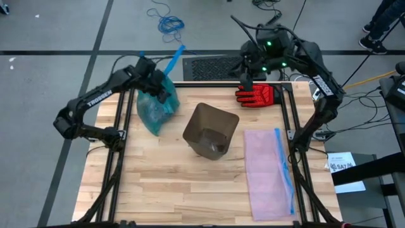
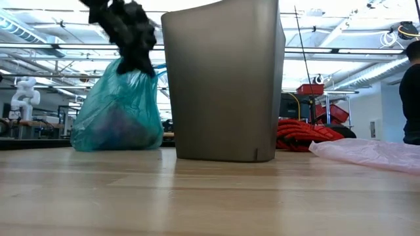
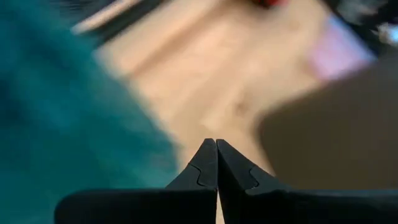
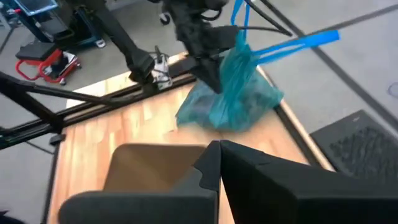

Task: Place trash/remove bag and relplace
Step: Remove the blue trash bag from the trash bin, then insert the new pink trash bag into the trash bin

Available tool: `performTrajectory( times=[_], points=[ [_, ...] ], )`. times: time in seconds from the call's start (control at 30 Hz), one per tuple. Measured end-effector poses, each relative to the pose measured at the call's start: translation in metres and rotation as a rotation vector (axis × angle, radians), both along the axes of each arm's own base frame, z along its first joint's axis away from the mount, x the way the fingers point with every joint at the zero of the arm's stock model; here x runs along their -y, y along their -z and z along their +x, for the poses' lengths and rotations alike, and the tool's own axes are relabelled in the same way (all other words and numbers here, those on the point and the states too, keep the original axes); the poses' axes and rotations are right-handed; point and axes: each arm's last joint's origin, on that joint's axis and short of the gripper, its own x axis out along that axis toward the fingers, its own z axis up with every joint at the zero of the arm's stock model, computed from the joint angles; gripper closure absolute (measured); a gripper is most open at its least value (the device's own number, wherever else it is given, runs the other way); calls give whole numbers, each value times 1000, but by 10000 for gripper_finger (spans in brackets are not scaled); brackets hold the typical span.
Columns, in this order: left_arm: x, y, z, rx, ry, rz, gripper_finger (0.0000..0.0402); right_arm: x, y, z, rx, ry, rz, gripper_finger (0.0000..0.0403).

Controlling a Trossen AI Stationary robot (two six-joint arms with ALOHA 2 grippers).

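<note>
Pink replacement bag [image 1: 267,171] lies flat at the near right of the table [image 1: 158,190], blue strip along its edge. Teal bag [image 1: 154,107] sits bulging at the far left, a dark load showing through its plastic, left gripper [image 1: 166,92] right against its neck, fingers pressed together. Between them stands the brown bin [image 1: 211,130]. Red glove [image 1: 255,95] lies beyond, right gripper [image 1: 243,80] closed high above it.

We see a grey floor [image 1: 76,31] with dark seams, a blue cable [image 1: 169,24] coiled on it. Beyond the table, ceiling beams [image 2: 348,49] and strip lights cross a bright workshop.
</note>
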Motion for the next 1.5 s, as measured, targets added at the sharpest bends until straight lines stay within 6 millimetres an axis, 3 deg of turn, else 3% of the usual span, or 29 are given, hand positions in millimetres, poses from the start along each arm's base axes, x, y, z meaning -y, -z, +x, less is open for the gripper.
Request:
performTrajectory(
  times=[0.17,0.3,0.57,0.9,1.0,1.2,1.5],
  points=[
    [-10,54,-15,-43,-174,-36,401,-13,-5,-11,-1,10,46,403],
    [-14,83,-28,-41,-285,-74,401,-20,-7,-16,-9,32,32,403],
    [-28,114,-46,-145,-377,-64,401,-22,-2,-21,-73,65,86,403],
    [-43,150,-36,-170,-356,-130,401,-22,-1,-21,-78,66,91,403],
    [-47,134,-34,-124,-364,-100,401,-22,-1,-21,-78,65,89,403],
    [-52,64,-31,55,-373,89,401,-22,0,-22,-90,66,91,403],
    [-44,-21,-35,204,-353,238,402,-24,9,-31,-216,89,172,403]
  ],
)
